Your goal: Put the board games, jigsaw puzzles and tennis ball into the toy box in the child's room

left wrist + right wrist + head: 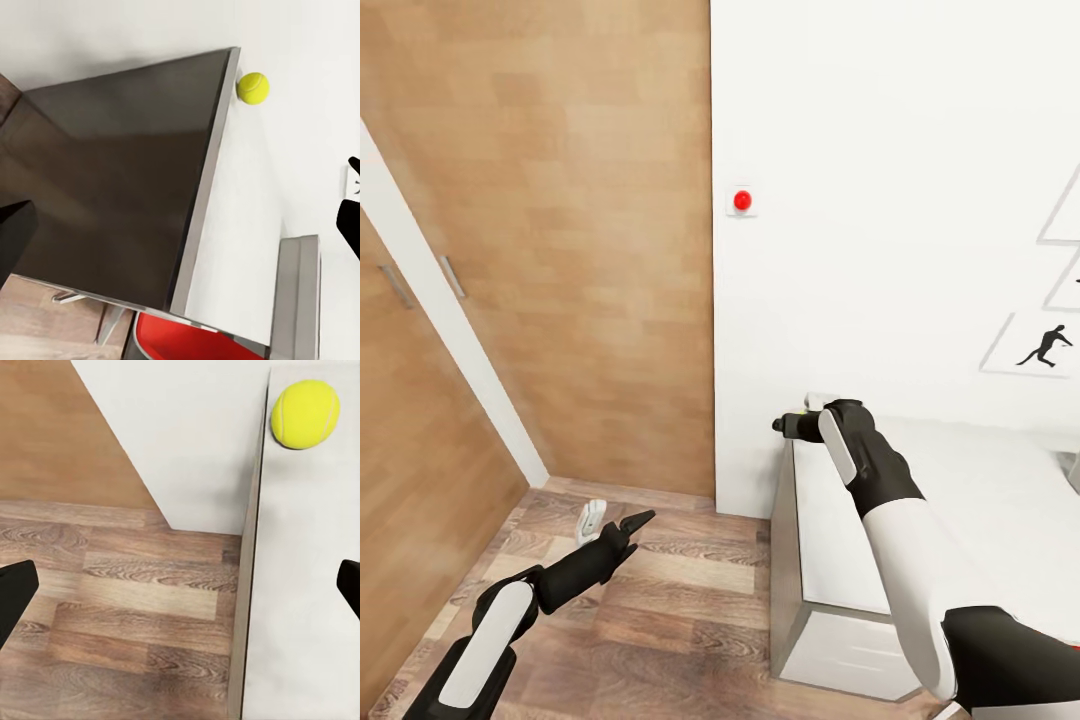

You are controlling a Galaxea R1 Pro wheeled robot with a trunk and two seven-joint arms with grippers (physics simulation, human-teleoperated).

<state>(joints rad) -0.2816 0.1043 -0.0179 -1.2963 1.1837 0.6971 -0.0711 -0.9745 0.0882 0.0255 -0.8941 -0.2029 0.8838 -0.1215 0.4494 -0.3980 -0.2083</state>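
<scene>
Tennis ball (pixel 305 413): on the worktop (pixel 300 607), corner at the wall. Right end effector (pixel 798 424): above that corner, fingers apart, empty. Left end effector (pixel 632 524): at 7 o'clock over the floor (pixel 680 620); spread cannot be told.

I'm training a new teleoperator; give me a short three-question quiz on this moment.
1. True or false: the small yellow-green tennis ball lies on the pale grey table top, at its corner by the white wall.
2. The right gripper is: A) shut on the ball, B) open with nothing between its fingers, C) holding a game box.
3. What floor lies beneath the left gripper?

Key: 1 true; 2 B; 3 brown wood planks.
</scene>
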